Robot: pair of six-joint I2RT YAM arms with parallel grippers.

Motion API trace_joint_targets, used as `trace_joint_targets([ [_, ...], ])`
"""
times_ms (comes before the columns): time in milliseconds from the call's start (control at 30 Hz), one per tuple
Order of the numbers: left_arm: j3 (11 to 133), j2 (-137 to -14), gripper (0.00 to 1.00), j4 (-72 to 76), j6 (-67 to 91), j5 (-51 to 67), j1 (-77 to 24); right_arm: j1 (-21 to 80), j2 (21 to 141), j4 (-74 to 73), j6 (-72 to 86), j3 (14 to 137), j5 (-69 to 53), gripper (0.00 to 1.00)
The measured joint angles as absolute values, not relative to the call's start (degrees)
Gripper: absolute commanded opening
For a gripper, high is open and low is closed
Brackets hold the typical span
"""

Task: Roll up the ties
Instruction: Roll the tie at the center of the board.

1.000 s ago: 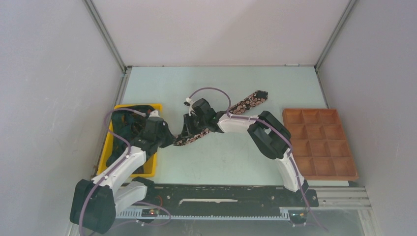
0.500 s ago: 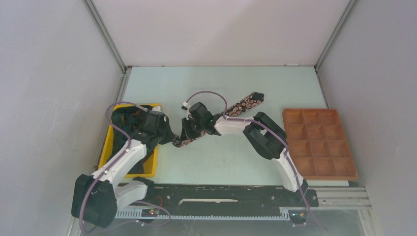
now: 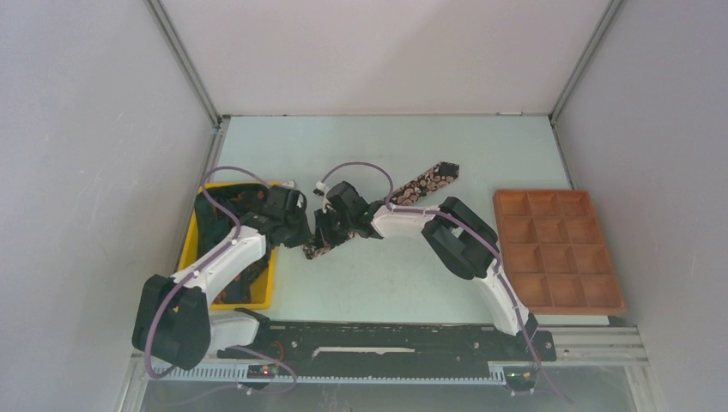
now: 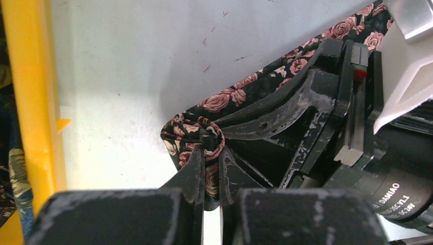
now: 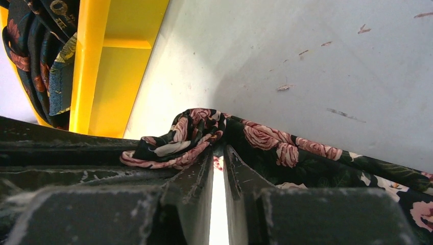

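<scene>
One tie (image 3: 425, 182), black with pink roses, lies slanting across the middle of the table. Its near-left end is curled into a small roll (image 4: 196, 133). My left gripper (image 3: 300, 235) is shut on that rolled end, with fabric pinched between its fingertips in the left wrist view (image 4: 211, 153). My right gripper (image 3: 326, 232) sits right beside it and is shut on a fold of the same tie (image 5: 265, 138), seen in the right wrist view (image 5: 218, 150). The two grippers nearly touch. More ties (image 5: 46, 51) lie heaped in the yellow bin.
The yellow bin (image 3: 191, 257) stands at the table's left edge, under my left arm. A brown tray (image 3: 558, 249) with several compartments stands at the right. Grey walls close in the left, back and right sides.
My left gripper has shifted slightly right at the tie's near end and still grips it. The right gripper and the tie have shifted slightly left.
</scene>
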State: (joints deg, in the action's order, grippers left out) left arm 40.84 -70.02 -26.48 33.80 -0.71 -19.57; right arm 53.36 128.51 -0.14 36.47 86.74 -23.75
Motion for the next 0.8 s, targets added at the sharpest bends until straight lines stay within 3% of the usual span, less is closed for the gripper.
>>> trace_joint_targets([
  [800, 46.0, -82.7, 0.02, -28.1, 34.5, -3.0, -23.0, 49.6, 121.8, 0.9, 36.8, 77.3, -24.8, 0.16],
])
